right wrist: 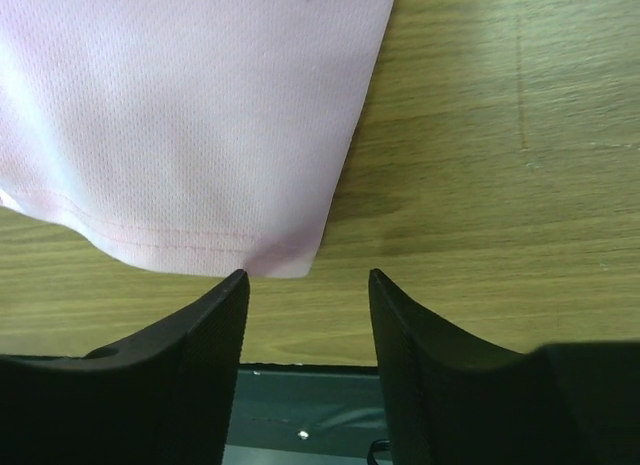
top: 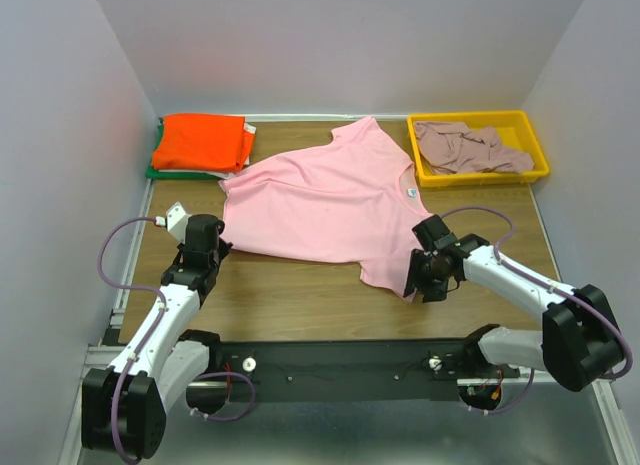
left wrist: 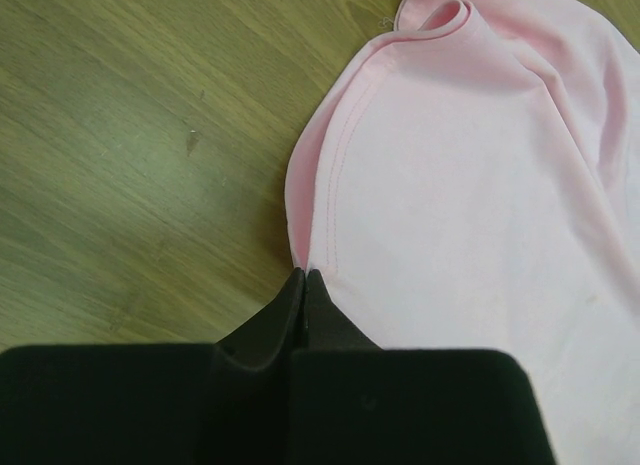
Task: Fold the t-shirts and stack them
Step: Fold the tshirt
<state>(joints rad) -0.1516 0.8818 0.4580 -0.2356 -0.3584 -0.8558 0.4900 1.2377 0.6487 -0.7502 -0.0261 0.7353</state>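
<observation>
Nearest the viewer, the two arm bases [top: 120, 405] are bolted at the near edge of the table [top: 300, 315], and both arms reach forward to the light pink t-shirt [top: 330, 200]. It lies spread flat mid-table with its neck opening toward the yellow tray [top: 480, 178]. At the shirt's near left corner the left tool [left wrist: 303, 283] has its jaws fully together. The stitched edge runs straight into the fingertips, so the cloth appears to be pinched there, though the contact itself is hidden. At the near right corner the right tool [right wrist: 307, 277] sits low over the table with its jaws partly apart. The stitched corner lies just ahead of the gap, and nothing is gripped on this side. The likely purpose of this arrangement is that one tool at each near corner lets the edge be lifted evenly and carried over for a fold. The right corner must first be seated between the jaws. Item count: at least five t-shirts. One is the light pink t-shirt on the table. One is a dusty mauve t-shirt [top: 465, 145], crumpled inside the tray, presumably awaiting its turn. One orange t-shirt [top: 203, 140], folded, rests on a white one, which lies on one green t-shirt [top: 158, 172] at the far left corner, forming the stack. One tray, two arms and two tools complete the count.
</observation>
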